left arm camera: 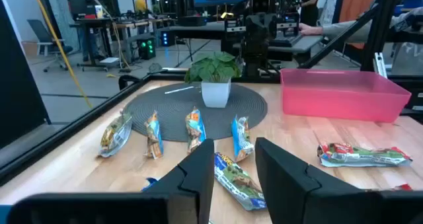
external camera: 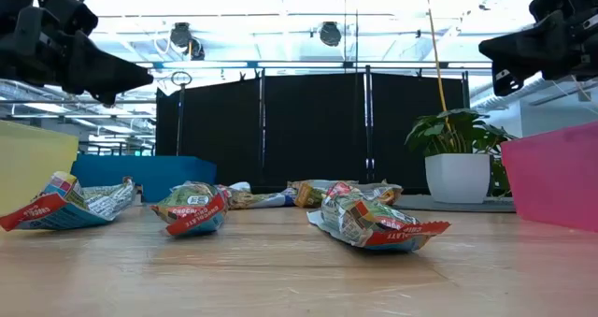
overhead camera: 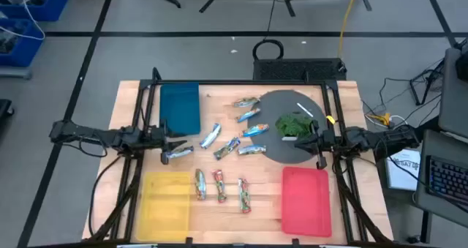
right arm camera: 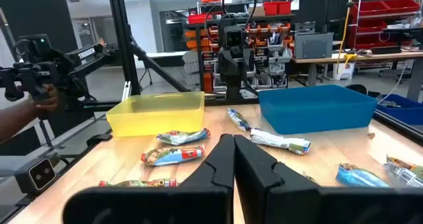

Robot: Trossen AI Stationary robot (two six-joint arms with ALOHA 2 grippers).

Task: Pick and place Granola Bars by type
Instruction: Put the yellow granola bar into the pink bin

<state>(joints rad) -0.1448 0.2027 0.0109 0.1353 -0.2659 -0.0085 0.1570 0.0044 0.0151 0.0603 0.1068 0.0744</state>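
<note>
The Granola Bars [overhead camera: 234, 142] lie between my arms; my left gripper [overhead camera: 174, 146], fingers spread, hangs over one at its 5 o'clock, long side slanted.

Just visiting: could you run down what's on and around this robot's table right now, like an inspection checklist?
Surface: wooden table, dark round mat at its far right.
Job's things: about ten granola bars loose mid-table; blue tray, yellow tray and red tray look empty.
Clutter: small potted plant on the mat.
Grippers: left gripper open above the bars; right gripper shut over the mat's edge; both empty.
Cables: yellow cable behind the table.
Surroundings: blue bins, keyboard.
</note>
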